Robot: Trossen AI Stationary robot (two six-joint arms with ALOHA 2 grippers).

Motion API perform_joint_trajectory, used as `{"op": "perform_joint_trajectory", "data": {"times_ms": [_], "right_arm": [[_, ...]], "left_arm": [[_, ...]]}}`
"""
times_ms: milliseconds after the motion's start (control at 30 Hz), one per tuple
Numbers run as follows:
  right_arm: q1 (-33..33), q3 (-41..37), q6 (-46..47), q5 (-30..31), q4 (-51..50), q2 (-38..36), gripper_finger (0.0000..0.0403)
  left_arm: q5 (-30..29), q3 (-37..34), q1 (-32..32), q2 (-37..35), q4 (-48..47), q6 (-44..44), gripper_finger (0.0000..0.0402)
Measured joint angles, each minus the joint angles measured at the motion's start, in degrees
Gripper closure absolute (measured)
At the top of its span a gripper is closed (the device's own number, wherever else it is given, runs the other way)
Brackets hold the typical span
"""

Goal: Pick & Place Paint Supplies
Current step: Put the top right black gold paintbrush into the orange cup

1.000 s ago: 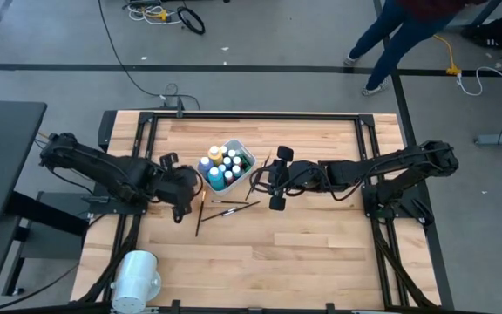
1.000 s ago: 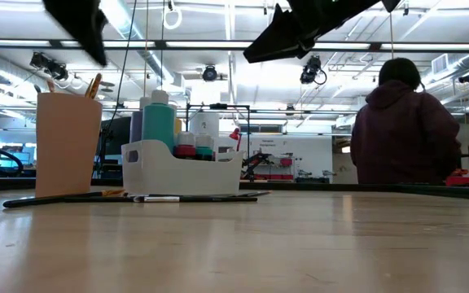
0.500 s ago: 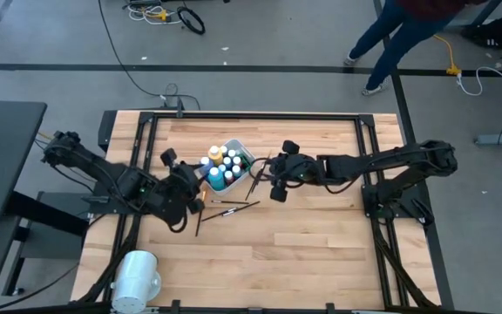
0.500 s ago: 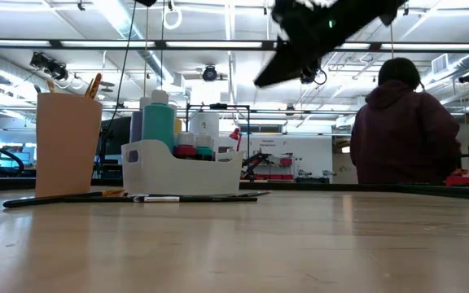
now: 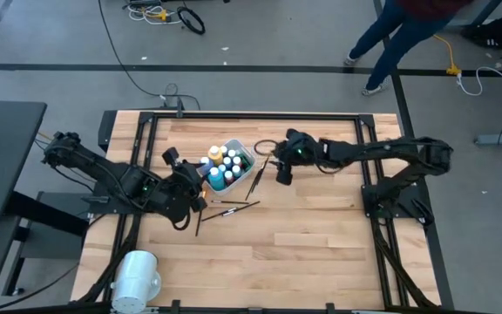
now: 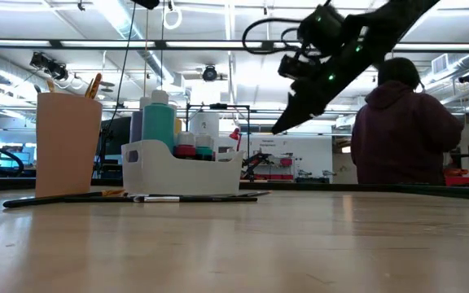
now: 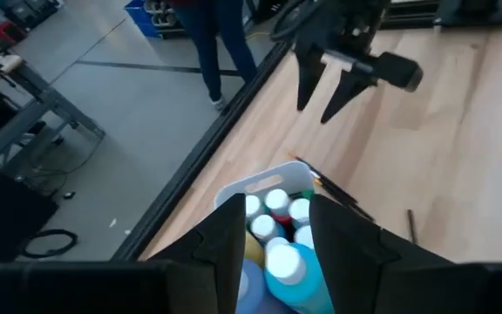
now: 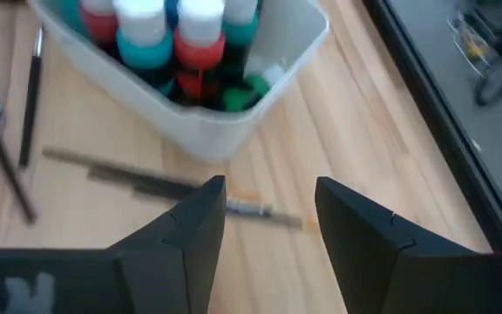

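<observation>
Bottles (image 5: 221,166) stand packed upright in the white tub (image 8: 268,100), caps up for easy plucking. Just to the right of it hovers the right gripper (image 5: 281,167), jaws spread and empty. Brushes (image 5: 231,208) lie loose below the left gripper (image 5: 192,177), also parted and empty beside the tub.

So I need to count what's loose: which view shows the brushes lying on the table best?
The high view: the brushes lie spread beside the white tub, some bunched together. The low view shows them edge-on as one dark line; the right wrist view catches only a few; the left wrist view glimpses bits.
</observation>
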Motion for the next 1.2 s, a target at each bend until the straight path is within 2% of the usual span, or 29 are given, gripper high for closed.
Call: {"op": "perform_joint_trajectory", "data": {"times_ms": [67,200,400,733,1200], "right_arm": [[-2.0,0.0,-4.5,-4.5,0.7,2.1,0.0219],[-4.4,1.6,-13.7,-8.7,-1.6,7.4,0.0219],[-7.9,7.8,-13.9,-14.9,-3.7,14.7,0.0219],[-10.7,14.4,-14.8,-18.4,-9.2,22.0,0.0219],[-10.4,15.3,-13.4,-18.9,-12.9,25.9,0.0236]], "left_arm": [[0.0,0.0,0.4,0.0,0.1,1.6,0.0264],[0.6,0.0,0.8,0.0,0.5,3.4,0.0264],[0.5,0.0,0.8,0.0,0.8,3.5,0.0264],[0.9,0.0,0.8,0.0,0.4,4.8,0.0264],[1.1,0.0,0.8,0.0,0.1,4.8,0.0264]]}}
